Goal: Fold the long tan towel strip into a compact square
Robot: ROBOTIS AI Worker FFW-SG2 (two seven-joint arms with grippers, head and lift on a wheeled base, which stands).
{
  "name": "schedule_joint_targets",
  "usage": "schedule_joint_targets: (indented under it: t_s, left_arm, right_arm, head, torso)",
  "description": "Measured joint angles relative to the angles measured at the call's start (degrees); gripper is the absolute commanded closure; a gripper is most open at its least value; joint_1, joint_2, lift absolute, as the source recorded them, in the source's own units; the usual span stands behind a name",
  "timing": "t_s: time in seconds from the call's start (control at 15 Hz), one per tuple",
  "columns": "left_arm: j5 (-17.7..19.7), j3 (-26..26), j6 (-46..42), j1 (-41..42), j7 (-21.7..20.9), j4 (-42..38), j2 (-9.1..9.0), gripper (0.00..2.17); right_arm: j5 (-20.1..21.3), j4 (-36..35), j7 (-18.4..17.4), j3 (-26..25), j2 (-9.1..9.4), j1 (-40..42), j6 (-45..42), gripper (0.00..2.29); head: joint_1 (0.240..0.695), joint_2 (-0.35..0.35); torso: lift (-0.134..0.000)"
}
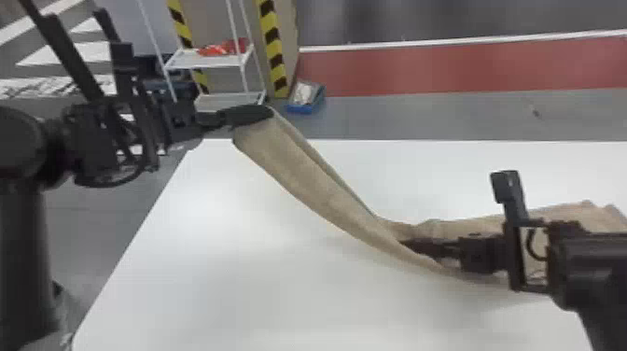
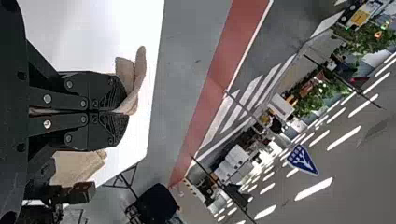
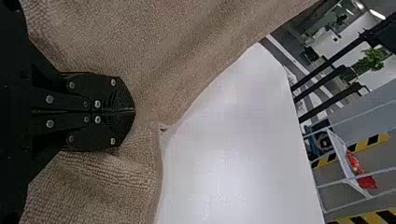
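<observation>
Well, towel (image 1: 322, 193) partly on table (image 1: 280, 303), whitish contents (image 1: 305, 92) in blue bin (image 1: 298, 109) beyond.

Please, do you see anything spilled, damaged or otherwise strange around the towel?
Nothing stands out: I see no spill or damage. The towel slants up from the white table because the left pincer holds it raised, which suits folding.

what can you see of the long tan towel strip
The long tan towel strip looks like looped terry cloth. The black left gripper pinches one end in the air; from there it slopes to the white tabletop, where the rest lies rumpled. The shut black right gripper touches it; any pinch is unclear.
</observation>
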Motion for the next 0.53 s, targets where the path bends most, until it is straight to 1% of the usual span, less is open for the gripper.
schedule_joint_targets:
  t_s: [0.07,0.13,0.2,0.4,0.53]
  left_arm:
    - [-0.6,0.1,0.0,0.2,-0.1,-0.1,0.44,1.85]
    - [-1.2,0.2,0.0,0.4,-0.1,-0.1,0.71,1.85]
    - [-2.1,0.3,0.0,0.5,-0.3,-0.1,0.86,1.85]
    - [-3.3,0.4,0.0,0.9,-0.8,0.1,0.98,1.85]
    - [-3.4,0.3,0.0,1.4,-0.8,0.1,0.97,1.85]
  right_arm:
    - [-0.2,-1.2,-1.2,-1.7,-0.01,1.1,-1.4,1.76]
    - [-0.6,-2.2,-3.5,-3.3,-0.01,1.9,-2.8,1.76]
    - [-1.3,-3.2,-6.8,-5.3,-0.01,2.7,-5.1,1.76]
    - [-5.0,-4.6,-7.6,-9.8,-0.08,3.6,-12.6,1.76]
    - [-7.7,-4.6,-7.6,-12.2,-0.57,2.9,-15.2,1.76]
  head:
    - [0.695,0.151]
    - [0.695,0.139]
    - [0.695,0.125]
    - [0.695,0.093]
    - [0.691,0.077]
  torso:
    - [-0.124]
    - [-0.124]
    - [-0.124]
    - [-0.124]
    - [-0.124]
